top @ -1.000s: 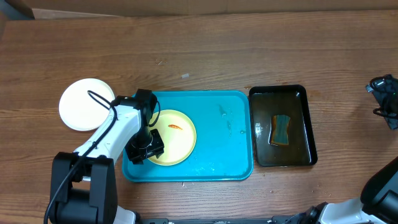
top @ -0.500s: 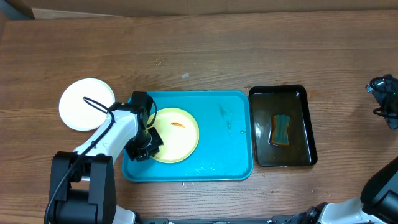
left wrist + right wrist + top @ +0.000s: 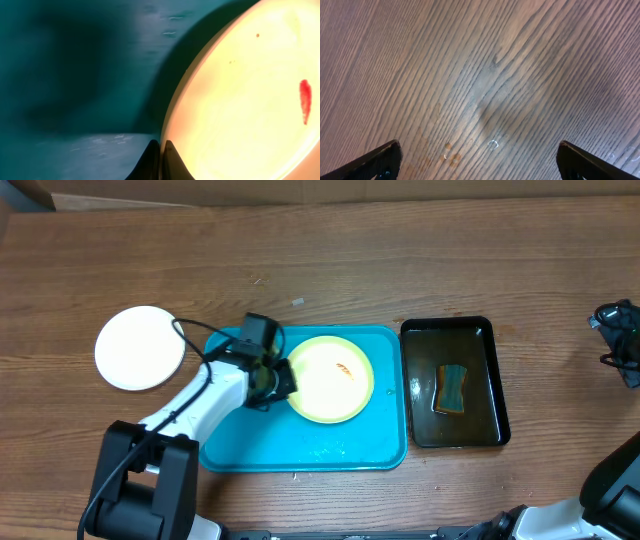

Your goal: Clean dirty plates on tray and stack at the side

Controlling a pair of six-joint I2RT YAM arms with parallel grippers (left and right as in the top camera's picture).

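A pale yellow plate (image 3: pixel 332 379) with a small orange-red smear (image 3: pixel 343 369) lies in the middle of the turquoise tray (image 3: pixel 370 435). My left gripper (image 3: pixel 281 379) is shut on the plate's left rim. In the left wrist view the two fingertips (image 3: pixel 161 159) pinch the rim of the yellow plate (image 3: pixel 240 105) above the tray floor (image 3: pixel 75 75). A white plate (image 3: pixel 140 347) lies on the table left of the tray. No third plate shows. My right gripper (image 3: pixel 480 162) is open and empty over bare wood at the far right.
A black basin (image 3: pixel 495 430) of dark liquid stands right of the tray, with a sponge (image 3: pixel 452 388) in it. The right arm (image 3: pixel 618 330) sits at the right table edge. Small stains mark the wood (image 3: pixel 452 157).
My left gripper has carried the yellow plate to the right, from the tray's left part to its middle. The white plate and the right arm have not moved.
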